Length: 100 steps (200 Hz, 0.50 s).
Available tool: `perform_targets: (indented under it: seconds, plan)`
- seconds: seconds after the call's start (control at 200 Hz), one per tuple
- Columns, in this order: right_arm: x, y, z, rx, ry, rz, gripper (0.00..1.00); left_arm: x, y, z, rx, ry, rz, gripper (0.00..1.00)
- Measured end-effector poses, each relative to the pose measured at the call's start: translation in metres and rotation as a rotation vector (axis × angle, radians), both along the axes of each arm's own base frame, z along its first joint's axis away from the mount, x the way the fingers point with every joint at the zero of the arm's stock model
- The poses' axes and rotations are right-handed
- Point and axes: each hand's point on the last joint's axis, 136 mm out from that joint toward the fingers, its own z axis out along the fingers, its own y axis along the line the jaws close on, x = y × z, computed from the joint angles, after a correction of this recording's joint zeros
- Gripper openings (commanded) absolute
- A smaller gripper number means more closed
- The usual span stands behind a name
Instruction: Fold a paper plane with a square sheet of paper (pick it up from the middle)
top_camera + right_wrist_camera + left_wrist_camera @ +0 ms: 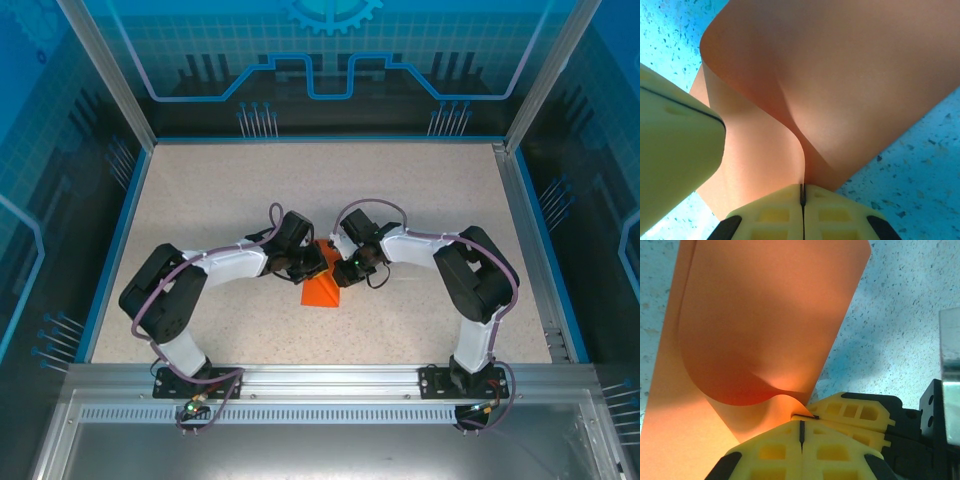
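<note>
The square sheet of paper (322,292) is bright orange and bent into a raised ridge, lying between both grippers on the table's middle. My right gripper (802,189) is shut on the sheet (840,75), whose ridge runs straight into its closed jaws. My left gripper (801,424) is shut too, its tips pressed against the same ridge of the sheet (765,315), right beside the right gripper's yellow fingers (855,412). From above, the left gripper (322,262) and the right gripper (342,268) meet tip to tip. The paper plane is not folded yet.
The speckled beige table (220,200) has a blue rim and glass walls at the sides and back. An aluminium rail (330,378) runs along the near edge by the arm bases. There is open tabletop on all sides of the sheet.
</note>
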Motion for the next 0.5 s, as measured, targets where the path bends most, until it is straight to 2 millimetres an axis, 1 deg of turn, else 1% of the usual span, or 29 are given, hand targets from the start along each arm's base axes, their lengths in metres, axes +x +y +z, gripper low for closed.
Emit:
perform_targets:
  seconds: [0.25,0.5]
  plan:
    - [0.000,0.000,0.000,0.000,0.001,0.000,0.06,-0.001,0.001,-0.006,0.009,0.012,0.000,0.00]
    - [0.000,0.000,0.000,0.000,0.001,0.000,0.06,-0.005,0.004,-0.020,0.026,0.037,-0.001,0.00]
